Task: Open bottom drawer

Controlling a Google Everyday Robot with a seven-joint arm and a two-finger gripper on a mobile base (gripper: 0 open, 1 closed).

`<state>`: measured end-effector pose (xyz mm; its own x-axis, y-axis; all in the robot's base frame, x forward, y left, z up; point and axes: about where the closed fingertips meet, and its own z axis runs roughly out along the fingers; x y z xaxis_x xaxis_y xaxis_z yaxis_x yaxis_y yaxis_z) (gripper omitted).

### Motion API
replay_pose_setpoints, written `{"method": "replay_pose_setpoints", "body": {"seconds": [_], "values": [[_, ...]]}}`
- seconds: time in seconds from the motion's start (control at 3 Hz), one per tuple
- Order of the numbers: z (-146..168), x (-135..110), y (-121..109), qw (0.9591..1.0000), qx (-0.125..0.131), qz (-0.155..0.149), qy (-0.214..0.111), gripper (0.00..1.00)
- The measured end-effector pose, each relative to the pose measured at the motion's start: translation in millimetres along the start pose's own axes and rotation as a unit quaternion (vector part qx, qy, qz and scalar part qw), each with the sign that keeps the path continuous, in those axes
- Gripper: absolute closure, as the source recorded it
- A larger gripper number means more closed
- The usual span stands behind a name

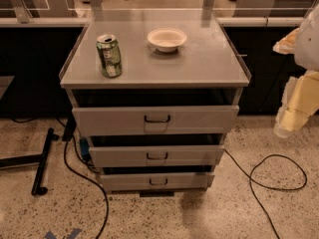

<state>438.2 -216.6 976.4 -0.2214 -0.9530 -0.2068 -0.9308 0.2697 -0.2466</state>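
Observation:
The bottom drawer [157, 181] is the lowest and narrowest of three grey drawer fronts on a grey metal cabinet. Its small black loop handle [158, 182] sits at the middle of the front. A dark gap shows above the front, and I see nothing of its inside. The middle drawer [157, 156] and the tall top drawer [155, 119] are above it. My gripper [291, 114] hangs at the right edge of the view. It is well to the right of the cabinet, about level with the top drawer, and touches nothing.
A green can [109, 55] and a white bowl [167, 39] stand on the cabinet top [209, 63]. Black cables [271, 178] loop on the speckled floor to the right and left. A black stand leg [42, 161] lies at the left.

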Motion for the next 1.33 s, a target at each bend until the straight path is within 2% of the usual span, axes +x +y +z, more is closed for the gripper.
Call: {"method": "replay_pose_setpoints", "body": {"seconds": [0.33, 0.67, 1.0, 1.33], "values": [[2, -1, -1, 1.0000, 0.006, -0.001, 0.000, 0.00], [25, -2, 5, 0.9996, 0.028, -0.006, -0.001, 0.00], [92, 14, 27, 0.9993, 0.011, -0.010, -0.033, 0.00], [172, 24, 40, 0.9950, -0.016, -0.006, -0.098, 0.00]]}}
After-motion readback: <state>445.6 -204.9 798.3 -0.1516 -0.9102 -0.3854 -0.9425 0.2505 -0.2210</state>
